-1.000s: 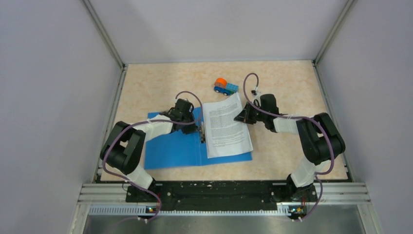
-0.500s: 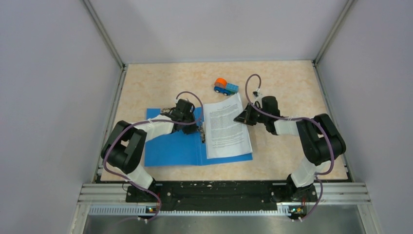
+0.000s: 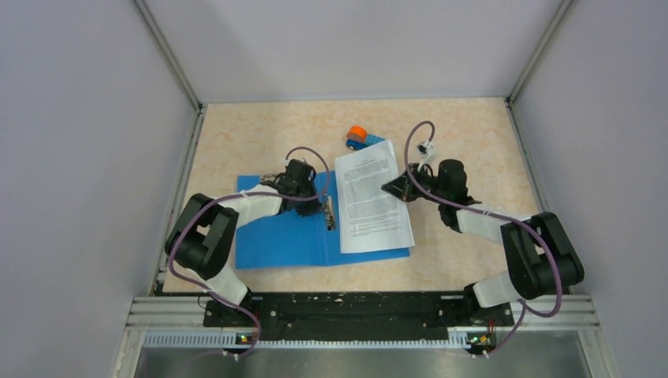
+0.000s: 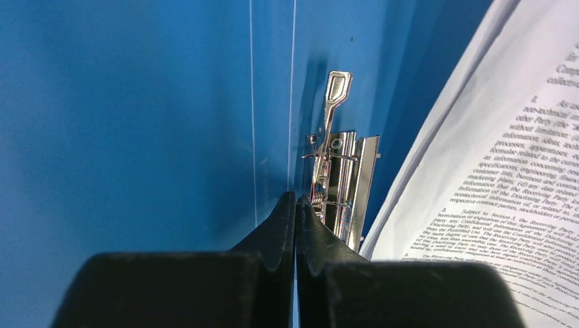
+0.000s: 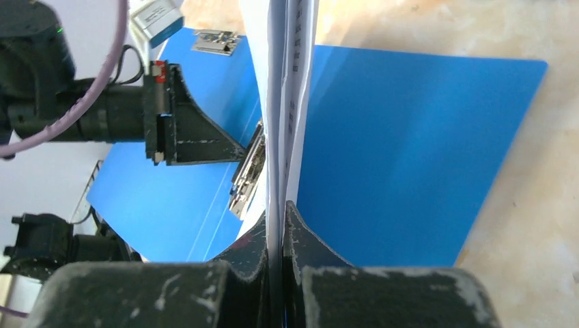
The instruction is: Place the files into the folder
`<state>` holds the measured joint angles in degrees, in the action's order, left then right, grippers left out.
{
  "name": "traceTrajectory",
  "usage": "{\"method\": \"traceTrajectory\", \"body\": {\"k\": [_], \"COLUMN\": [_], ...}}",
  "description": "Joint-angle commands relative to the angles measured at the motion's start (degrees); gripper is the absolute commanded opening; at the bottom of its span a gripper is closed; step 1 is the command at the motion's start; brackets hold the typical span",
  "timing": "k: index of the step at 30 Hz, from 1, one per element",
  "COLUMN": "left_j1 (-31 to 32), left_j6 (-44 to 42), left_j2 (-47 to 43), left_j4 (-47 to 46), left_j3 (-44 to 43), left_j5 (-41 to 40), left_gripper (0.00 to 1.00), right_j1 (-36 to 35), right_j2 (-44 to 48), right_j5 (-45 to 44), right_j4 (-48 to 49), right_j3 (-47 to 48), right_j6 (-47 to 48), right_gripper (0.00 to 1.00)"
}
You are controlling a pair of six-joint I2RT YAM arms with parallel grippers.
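The blue folder [image 3: 276,236] lies open on the table, with its metal clip [image 4: 338,184] along the spine. My left gripper [image 3: 321,206] is shut, and its tips [image 4: 295,199] rest on the spine just left of the clip. The files [image 3: 372,201], white printed sheets, lie over the folder's right half, right of the clip. My right gripper [image 3: 395,189] is shut on the files' right edge and holds that edge lifted. In the right wrist view the sheets [image 5: 290,82] run edge-on between my fingers [image 5: 276,208] above the blue cover [image 5: 396,150].
A small blue-and-orange toy truck [image 3: 359,138] stands just behind the files' far edge, partly covered by them. Grey walls and metal rails enclose the table on three sides. The left arm's fingers [image 5: 205,147] show in the right wrist view beside the clip.
My right gripper has lifted the files' right edge higher. The right arm's elbow swung right. The left gripper stayed at the clip.
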<state>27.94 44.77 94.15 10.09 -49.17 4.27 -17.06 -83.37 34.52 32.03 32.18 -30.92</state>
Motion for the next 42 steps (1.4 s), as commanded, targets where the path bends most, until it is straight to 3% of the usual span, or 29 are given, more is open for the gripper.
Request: {"method": "traceTrajectory", "body": {"k": [1, 7, 12, 16, 22, 27, 42], "left_j1": [0.2, 0.2, 0.2, 0.2, 0.2, 0.2, 0.3], "left_j6": [-1.5, -1.8, -2.1, -2.2, -2.5, -2.4, -2.6], "left_j2": [2.0, 2.1, 2.5, 2.5, 2.6, 2.9, 3.0], "left_j4": [-0.3, -0.6, -0.8, -0.7, -0.8, -1.0, -0.8], "left_j3": [-0.8, -0.5, -0.4, -0.4, -0.3, -0.3, -0.8], "left_j5": [-1.9, -2.0, -2.1, -2.2, -2.1, -1.8, -1.8], "left_gripper": [0.00, 0.00, 0.00, 0.00, 0.00, 0.00, 0.00], "right_j1": [-1.1, -1.3, -1.3, -1.2, -1.4, -2.2, -2.3], "right_j2": [3.3, 5.5, 2.1, -1.7, -7.6, -10.0, -7.2], "right_j5": [3.3, 6.1, 9.9, 8.4, 2.5, -1.3, -7.6], "right_j4": [10.6, 23.4, 41.5, 46.6, 45.8, 36.9, 21.3], "right_j3": [-3.5, -9.4, -13.9, -13.9, -12.5, -10.1, -9.1], "right_j6": [4.7, 6.1, 0.8, -2.8, -6.5, -4.5, 2.0], "right_gripper": [0.00, 0.00, 0.00, 0.00, 0.00, 0.00, 0.00]}}
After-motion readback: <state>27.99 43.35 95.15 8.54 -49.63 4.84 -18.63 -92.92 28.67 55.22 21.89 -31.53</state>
